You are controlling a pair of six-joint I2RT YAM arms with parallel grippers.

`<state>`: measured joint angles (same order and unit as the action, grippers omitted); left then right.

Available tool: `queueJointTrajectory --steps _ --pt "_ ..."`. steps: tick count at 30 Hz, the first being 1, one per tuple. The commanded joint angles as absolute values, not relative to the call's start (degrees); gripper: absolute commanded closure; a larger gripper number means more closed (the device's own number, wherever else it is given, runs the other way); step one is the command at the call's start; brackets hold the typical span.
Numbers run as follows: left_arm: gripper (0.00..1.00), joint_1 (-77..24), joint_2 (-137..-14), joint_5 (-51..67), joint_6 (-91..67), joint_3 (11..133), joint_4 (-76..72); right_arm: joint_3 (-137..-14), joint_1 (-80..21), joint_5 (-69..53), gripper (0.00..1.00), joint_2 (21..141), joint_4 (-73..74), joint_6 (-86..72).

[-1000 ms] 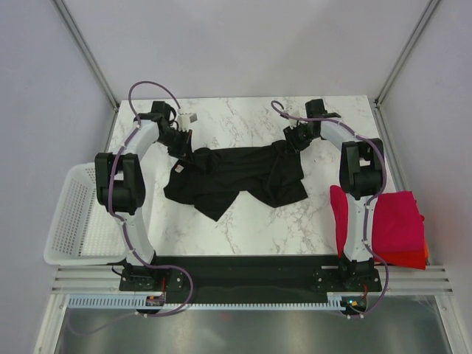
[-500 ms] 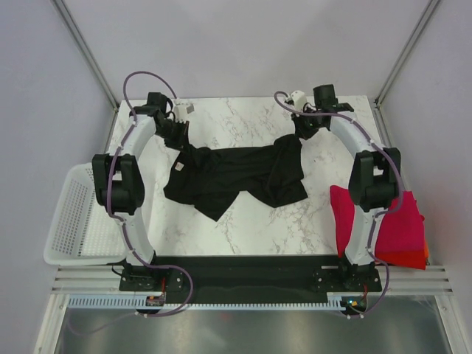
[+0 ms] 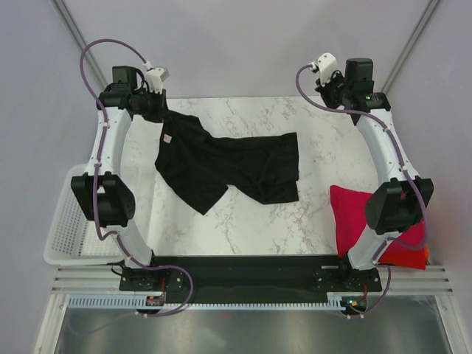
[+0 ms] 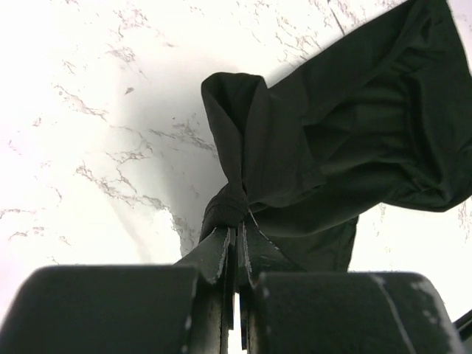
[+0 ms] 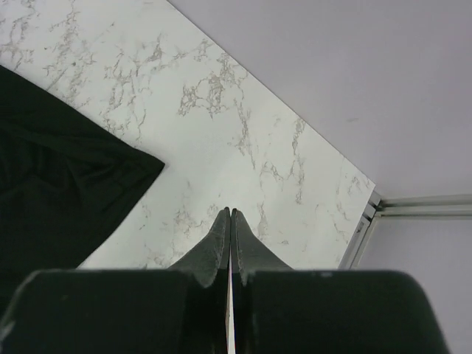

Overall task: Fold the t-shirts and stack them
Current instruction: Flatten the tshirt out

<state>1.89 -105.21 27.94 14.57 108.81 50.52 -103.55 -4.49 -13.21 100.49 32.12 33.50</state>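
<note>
Black shirt (image 3: pixel 228 166) lay across the counter's (image 3: pixel 243 118) middle, its far-left corner pinched in my left gripper (image 4: pixel 237 234), seemingly to pull it flat; my right gripper (image 5: pixel 230 215) hung closed, empty, above the far-right corner.

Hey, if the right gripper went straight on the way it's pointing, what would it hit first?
Most likely the bare marble table, just beside the black t-shirt and its corner. The right gripper is shut and empty; depth is unclear.
</note>
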Motion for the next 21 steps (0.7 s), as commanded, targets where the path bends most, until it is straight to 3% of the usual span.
queueJointTrajectory --steps 1,2,3,6,13,21 --pt "0.98 2.46 -101.60 29.34 13.80 110.22 49.04 -102.14 -3.69 -12.82 1.00 97.56 31.38 33.32" --pt "0.98 2.46 -101.69 30.40 13.62 109.78 49.04 -100.13 -3.69 -14.22 1.00 97.73 31.81 33.14" --pt "0.98 2.37 -102.21 32.67 13.36 109.25 49.04 -99.67 -3.78 -18.76 0.84 99.21 33.03 32.87" --pt "0.98 2.02 -103.62 35.33 12.22 107.76 48.96 -100.02 -3.87 -24.33 0.64 104.30 37.52 28.75" --pt "0.98 -1.66 -107.49 35.95 11.78 105.74 48.96 -105.81 -4.13 -31.81 0.62 116.18 39.11 24.87" --pt "0.98 -5.71 -106.88 31.30 14.32 101.34 48.87 -111.61 -5.80 -31.99 0.63 128.30 37.97 25.67"
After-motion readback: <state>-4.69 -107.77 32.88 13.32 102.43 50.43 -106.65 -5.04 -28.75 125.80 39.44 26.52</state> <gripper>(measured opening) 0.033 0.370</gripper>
